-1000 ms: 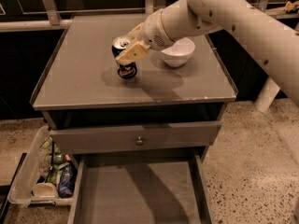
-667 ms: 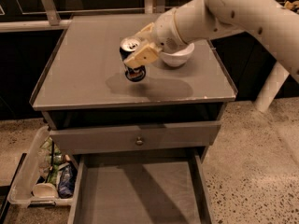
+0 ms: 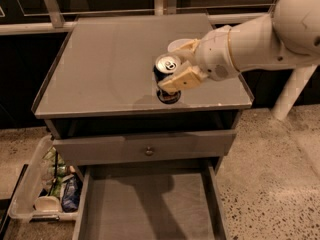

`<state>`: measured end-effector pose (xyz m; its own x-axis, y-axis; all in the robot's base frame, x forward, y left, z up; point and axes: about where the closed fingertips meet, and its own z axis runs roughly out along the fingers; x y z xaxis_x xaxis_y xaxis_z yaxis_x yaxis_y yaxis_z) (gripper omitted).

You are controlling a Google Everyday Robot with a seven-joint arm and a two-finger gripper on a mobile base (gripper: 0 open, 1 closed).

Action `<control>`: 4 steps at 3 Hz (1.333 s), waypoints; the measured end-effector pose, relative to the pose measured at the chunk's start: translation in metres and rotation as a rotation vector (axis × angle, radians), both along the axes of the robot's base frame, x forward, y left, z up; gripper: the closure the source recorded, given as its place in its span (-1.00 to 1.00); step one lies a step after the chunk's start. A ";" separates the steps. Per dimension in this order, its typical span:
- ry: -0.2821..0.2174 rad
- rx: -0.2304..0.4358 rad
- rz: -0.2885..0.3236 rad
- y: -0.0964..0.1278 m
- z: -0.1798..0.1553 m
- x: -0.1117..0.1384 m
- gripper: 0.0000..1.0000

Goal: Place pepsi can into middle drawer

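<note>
The pepsi can [image 3: 165, 70] is dark blue with a silver top. My gripper [image 3: 176, 68] is shut on it and holds it upright above the front part of the grey cabinet top [image 3: 100, 69]. The middle drawer [image 3: 145, 206] is pulled open below, showing a bare grey floor with low side walls. The white bowl [image 3: 176, 44] is mostly hidden behind my gripper and arm.
A drawer with a grey front panel and small round knob [image 3: 148, 151] sits slightly open above the middle drawer. A clear plastic bin of clutter [image 3: 47, 189] stands on the floor at the left. My white arm [image 3: 260, 39] reaches in from the right.
My gripper has carried the can from beside the bowl toward the front edge of the cabinet top and lifted it off the surface.
</note>
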<state>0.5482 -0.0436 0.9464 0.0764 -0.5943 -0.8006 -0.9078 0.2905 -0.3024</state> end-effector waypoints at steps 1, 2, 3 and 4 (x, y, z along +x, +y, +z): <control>-0.004 0.009 -0.043 -0.029 -0.011 -0.037 1.00; 0.060 0.028 -0.078 -0.047 -0.049 -0.074 1.00; 0.060 0.028 -0.078 -0.047 -0.049 -0.074 1.00; 0.103 0.016 -0.084 -0.038 -0.086 -0.076 1.00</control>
<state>0.4718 -0.0814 0.8601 -0.0561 -0.5826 -0.8108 -0.9062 0.3705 -0.2035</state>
